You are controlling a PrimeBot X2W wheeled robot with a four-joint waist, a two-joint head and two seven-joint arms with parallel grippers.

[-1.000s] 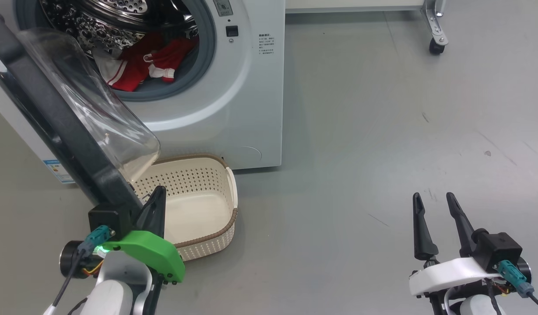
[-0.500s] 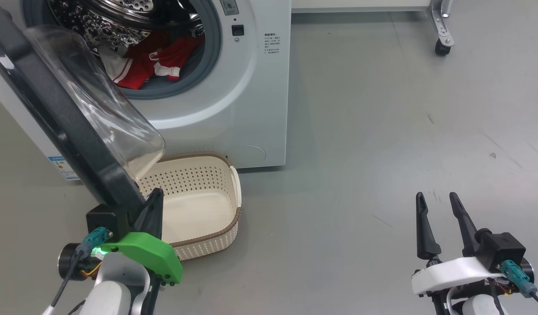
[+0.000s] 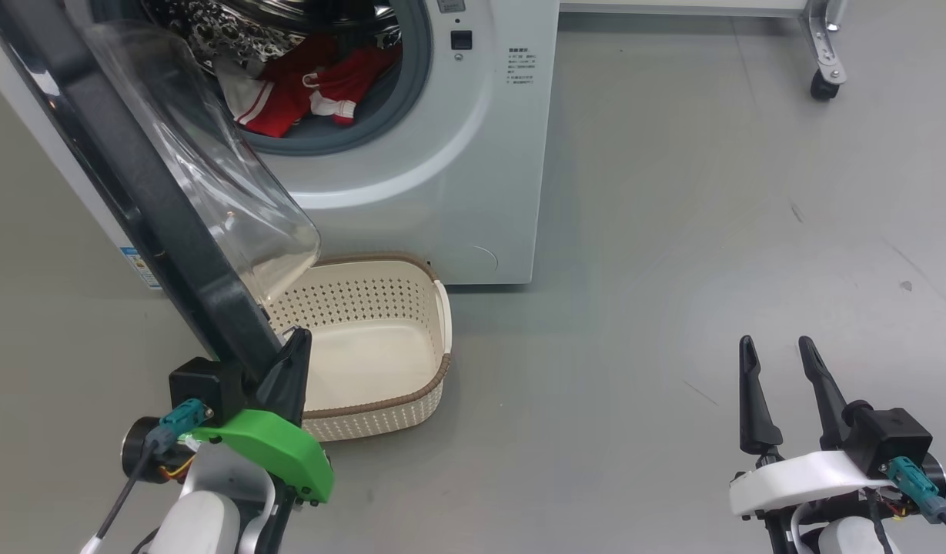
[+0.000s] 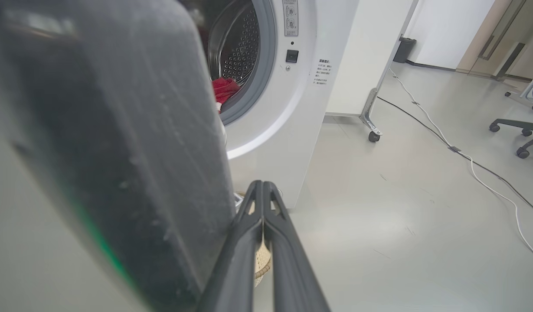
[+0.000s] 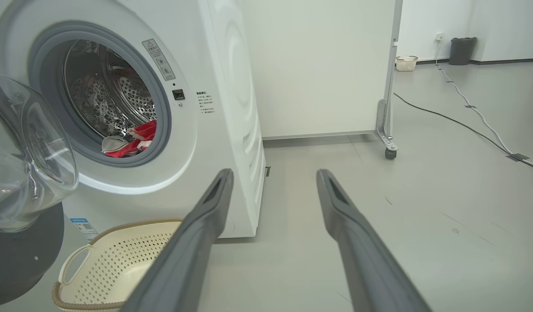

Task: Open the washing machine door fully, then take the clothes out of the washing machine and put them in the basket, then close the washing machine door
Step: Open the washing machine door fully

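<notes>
In the head view, the big white front-loading washing machine point(image 3: 449, 161) is standing at the upper left with its large round door of glossy black rim and bulging clear glass bowl point(image 3: 161, 208) swinging out toward the camera. The bright red clothes with white trim point(image 3: 303, 92) are lying inside the steel drum near the grey seal. The cream perforated plastic basket with a brown woven-look rim point(image 3: 380, 419) is sitting on the grey floor point(image 3: 673, 269) just in front of the machine, partly under the door. The left gripper point(image 3: 298, 340) is holding its fingers together right against the door's lower edge, while the right gripper point(image 3: 776, 340) is hovering well apart at the lower right with fingers spread. In the left wrist view, the left gripper's fingers point(image 4: 249, 225) are pressing closed on each other just beside the dark door point(image 4: 119, 151). In the right wrist view, the right gripper point(image 5: 275, 173) is pointing its parted, empty fingers toward the machine's side, with the basket point(image 5: 75, 260) sitting at the lower left.
</notes>
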